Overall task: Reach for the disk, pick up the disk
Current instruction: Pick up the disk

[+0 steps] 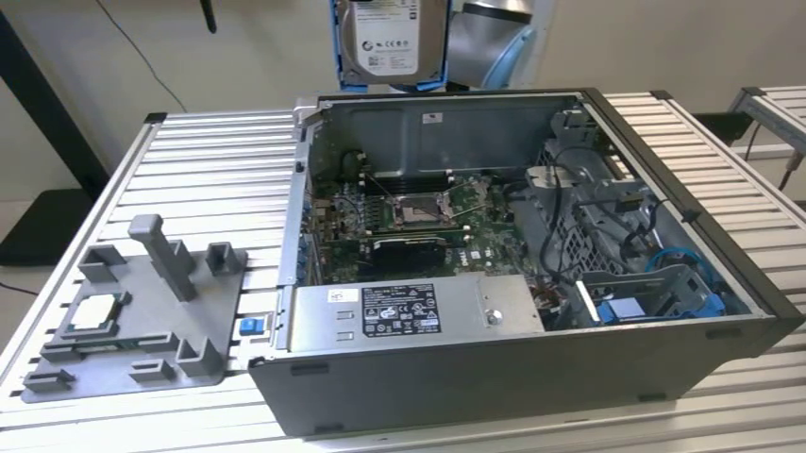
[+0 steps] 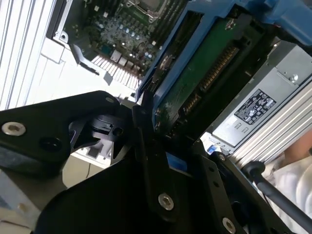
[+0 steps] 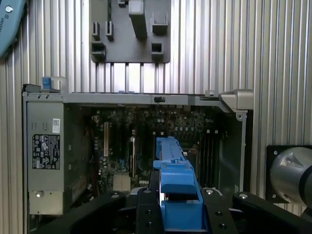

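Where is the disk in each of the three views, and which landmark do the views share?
Exterior view: the disk hangs at the upper edge, above the open computer case.
Second wrist view: its green circuit-board underside runs across the upper middle, clamped by the gripper.
First wrist view: edge-on, its blue carrier stands at bottom centre.
Shared landmark: the labelled silver power supply.

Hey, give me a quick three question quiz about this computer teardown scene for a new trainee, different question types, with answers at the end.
1. True or false: the disk lies on the table.
2. The gripper is: A) empty, B) shut on the disk, C) touching the grey fixture.
3. Fill in: in the exterior view the disk hangs above the open ____.

Key: 1 false, it is held up above the computer case; 2 B; 3 computer case.
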